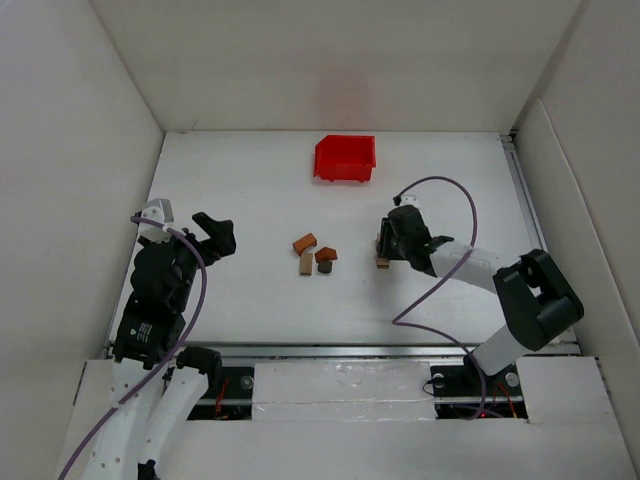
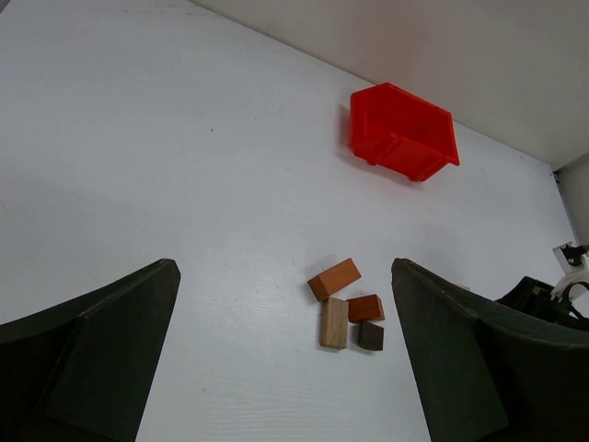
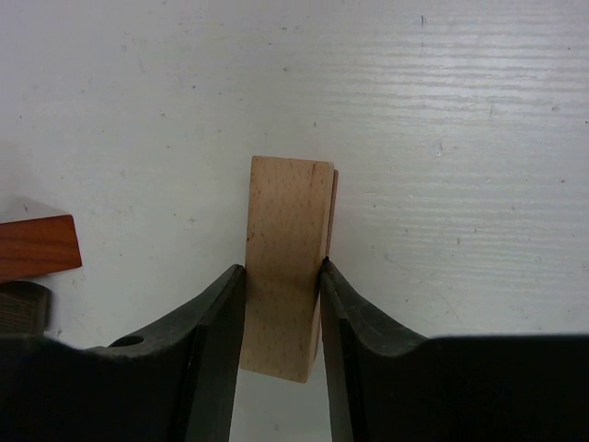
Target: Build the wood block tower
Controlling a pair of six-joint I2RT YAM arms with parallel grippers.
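My right gripper (image 1: 384,246) (image 3: 281,270) is shut on a light tan wood block (image 3: 286,258), right of the table's middle. A thin brown edge shows behind the block's right side. A reddish-brown block (image 3: 35,247) and a dark block (image 3: 20,308) lie just to its left. In the middle of the table lie an orange-brown block (image 1: 304,242) (image 2: 334,279), a tan block (image 1: 306,264) (image 2: 334,323), a reddish-brown block (image 1: 326,254) (image 2: 365,308) and a small dark block (image 2: 371,336), close together. My left gripper (image 1: 220,237) (image 2: 285,368) is open and empty, left of them.
A red plastic bin (image 1: 345,158) (image 2: 402,133) stands at the back middle of the white table (image 1: 250,190). White walls enclose the table on the left, back and right. The right arm's cable (image 1: 450,185) arcs over the right side.
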